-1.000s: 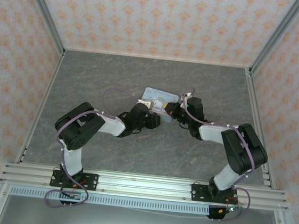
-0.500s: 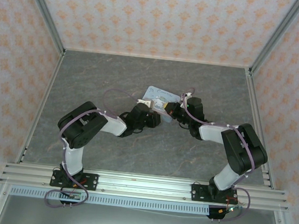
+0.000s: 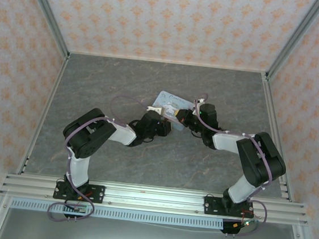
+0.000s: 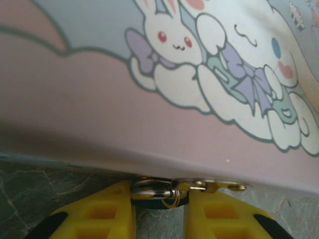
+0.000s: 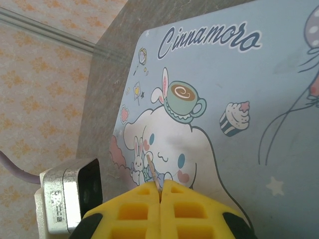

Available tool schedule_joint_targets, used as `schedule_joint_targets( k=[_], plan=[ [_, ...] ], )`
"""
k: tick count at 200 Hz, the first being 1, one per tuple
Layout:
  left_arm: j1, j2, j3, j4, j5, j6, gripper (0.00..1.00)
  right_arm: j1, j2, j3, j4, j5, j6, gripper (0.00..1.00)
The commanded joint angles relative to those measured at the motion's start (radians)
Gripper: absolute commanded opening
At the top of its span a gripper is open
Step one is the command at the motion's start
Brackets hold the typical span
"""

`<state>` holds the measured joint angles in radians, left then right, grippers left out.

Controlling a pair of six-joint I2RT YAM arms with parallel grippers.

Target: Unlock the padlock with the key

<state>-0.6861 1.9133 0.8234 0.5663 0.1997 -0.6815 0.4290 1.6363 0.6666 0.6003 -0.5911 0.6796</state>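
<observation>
Looking down from the top camera, you're seeing both arms reaching inward and meeting at the pale blue cartoon tin (image 3: 166,100), near the middle of the grey bench (image 3: 112,80). Your left claw (image 4: 159,200) is sitting at the tin's near edge. Its yellow fingers (image 4: 112,211) are resting low by the bench with a narrow gap between them. The padlock (image 4: 149,189) is filling that gap, its shiny and dark metal sitting between both fingers, and you're still closing on it. A small wire ring (image 4: 173,198) is hanging off it. A brass tab (image 4: 214,186) is poking out just beside it along the tin's edge (whether that tab belongs to the lock or to the tin, I cannot tell). Your right claw (image 5: 160,191) is hanging over the printed lid with its fingers pinched fully together. The key (image 5: 153,172) is sticking out from between the tips as a thin pale sliver, pointing toward the bunny drawing, and its head is hiding inside the grip. The left wrist camera (image 5: 70,199) is showing just beside the right claw.
</observation>
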Motion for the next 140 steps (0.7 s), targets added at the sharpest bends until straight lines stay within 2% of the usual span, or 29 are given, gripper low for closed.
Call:
schedule_joint_targets(
  k=[1,25,66,107,140],
  plan=[
    [-0.012,0.003,0.017,-0.025,0.001,-0.01,0.23,0.005,-0.045,0.0,-0.077,-0.009,-0.04,0.0],
    [-0.012,-0.069,0.039,-0.118,0.008,-0.046,0.23,-0.004,-0.126,0.008,-0.098,-0.011,-0.103,0.0],
    [-0.012,-0.162,0.081,-0.28,0.057,-0.148,0.2,-0.007,-0.316,-0.05,-0.225,0.023,-0.3,0.0],
    [-0.01,-0.187,0.172,-0.459,0.12,-0.285,0.14,-0.007,-0.447,-0.203,-0.183,-0.043,-0.394,0.0],
    [-0.01,-0.187,0.197,-0.462,0.173,-0.409,0.12,-0.005,-0.565,-0.325,-0.136,-0.074,-0.442,0.0]
  ],
)
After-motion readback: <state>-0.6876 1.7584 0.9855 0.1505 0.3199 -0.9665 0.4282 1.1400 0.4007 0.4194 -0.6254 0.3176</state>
